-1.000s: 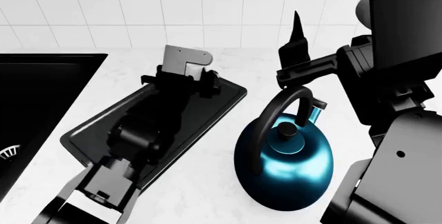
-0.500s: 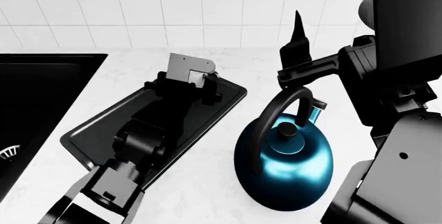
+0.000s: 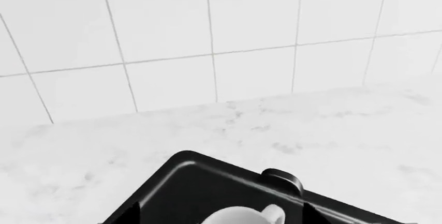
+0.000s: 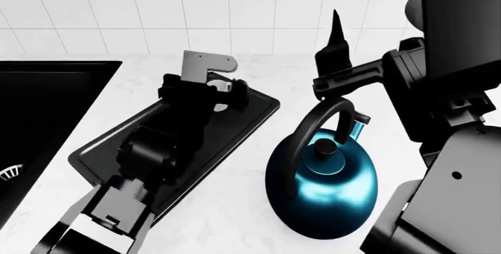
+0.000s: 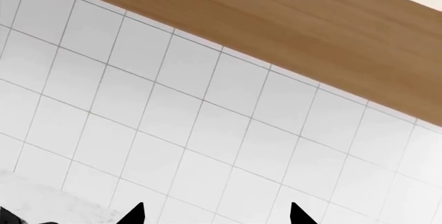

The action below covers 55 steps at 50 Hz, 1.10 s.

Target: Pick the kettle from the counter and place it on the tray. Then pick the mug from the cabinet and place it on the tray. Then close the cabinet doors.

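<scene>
The white mug sits low over the black tray, between the fingers of my left gripper. The fingers stand wide apart and clear of the mug's sides, so that gripper is open. In the head view the left gripper hangs over the far end of the tray, with a sliver of the mug under it. The teal kettle stands upright on the counter, just right of the tray. My right gripper points up above the kettle, open and empty. The cabinet doors are out of view.
A black sink is set into the counter left of the tray. White wall tiles close the back. The right wrist view shows tiles and a wooden panel above them. My right arm fills the right side.
My left gripper has shifted slightly back and to the left over the tray's far end, and a bit of the white mug now shows beneath it. Kettle and right arm are unchanged.
</scene>
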### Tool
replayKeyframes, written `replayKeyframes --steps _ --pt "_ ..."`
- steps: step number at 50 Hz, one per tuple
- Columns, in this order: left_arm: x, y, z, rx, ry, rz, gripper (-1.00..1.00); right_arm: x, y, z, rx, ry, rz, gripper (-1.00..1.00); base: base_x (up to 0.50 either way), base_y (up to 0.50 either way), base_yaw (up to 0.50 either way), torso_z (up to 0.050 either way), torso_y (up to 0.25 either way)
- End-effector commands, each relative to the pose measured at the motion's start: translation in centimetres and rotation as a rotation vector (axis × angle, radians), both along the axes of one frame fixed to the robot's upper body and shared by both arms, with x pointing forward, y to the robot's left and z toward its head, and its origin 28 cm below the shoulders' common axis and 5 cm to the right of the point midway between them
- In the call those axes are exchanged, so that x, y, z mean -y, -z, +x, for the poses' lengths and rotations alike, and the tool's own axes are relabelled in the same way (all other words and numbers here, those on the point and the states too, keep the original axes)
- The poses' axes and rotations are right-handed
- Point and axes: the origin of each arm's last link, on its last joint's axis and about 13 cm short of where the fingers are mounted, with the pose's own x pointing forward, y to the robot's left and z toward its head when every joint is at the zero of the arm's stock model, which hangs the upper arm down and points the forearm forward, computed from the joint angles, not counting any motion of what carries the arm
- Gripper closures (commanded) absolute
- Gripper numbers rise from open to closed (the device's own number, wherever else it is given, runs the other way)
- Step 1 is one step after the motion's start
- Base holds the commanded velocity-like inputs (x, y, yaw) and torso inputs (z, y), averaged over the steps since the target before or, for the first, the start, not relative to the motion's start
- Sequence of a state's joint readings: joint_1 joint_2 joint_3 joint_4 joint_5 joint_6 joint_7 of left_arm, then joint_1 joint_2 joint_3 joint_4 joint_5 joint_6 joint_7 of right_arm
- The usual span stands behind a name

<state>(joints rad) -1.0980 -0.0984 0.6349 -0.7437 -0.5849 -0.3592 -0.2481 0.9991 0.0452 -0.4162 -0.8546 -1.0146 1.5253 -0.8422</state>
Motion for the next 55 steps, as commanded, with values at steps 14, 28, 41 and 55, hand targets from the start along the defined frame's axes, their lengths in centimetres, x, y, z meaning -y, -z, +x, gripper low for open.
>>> replayKeyframes --steps 14,28,41,55 --pt "-3.2 -10.8 -4.7 0.147 0.008 -0.019 -1.0 0.2 -2.7 -0.8 0.006 0.032 -0.055 -1.0 0.0 0.0 0.0 0.0 0.0" --pt "-6.0 -15.0 -14.0 0.136 0.156 0.069 -1.0 0.6 -4.1 -1.6 0.044 0.077 -0.062 -1.0 0.0 0.0 0.0 0.0 0.0" --pt "-5.6 -16.7 -19.9 0.056 0.361 -0.001 -1.0 0.7 -3.3 -1.5 0.039 0.076 -0.049 -1.0 0.0 0.0 0.0 0.0 0.0" --pt "-2.5 -17.8 -21.7 -0.045 0.517 -0.021 -1.0 0.7 -2.8 -1.3 0.03 0.079 -0.05 -1.0 0.0 0.0 0.0 0.0 0.0"
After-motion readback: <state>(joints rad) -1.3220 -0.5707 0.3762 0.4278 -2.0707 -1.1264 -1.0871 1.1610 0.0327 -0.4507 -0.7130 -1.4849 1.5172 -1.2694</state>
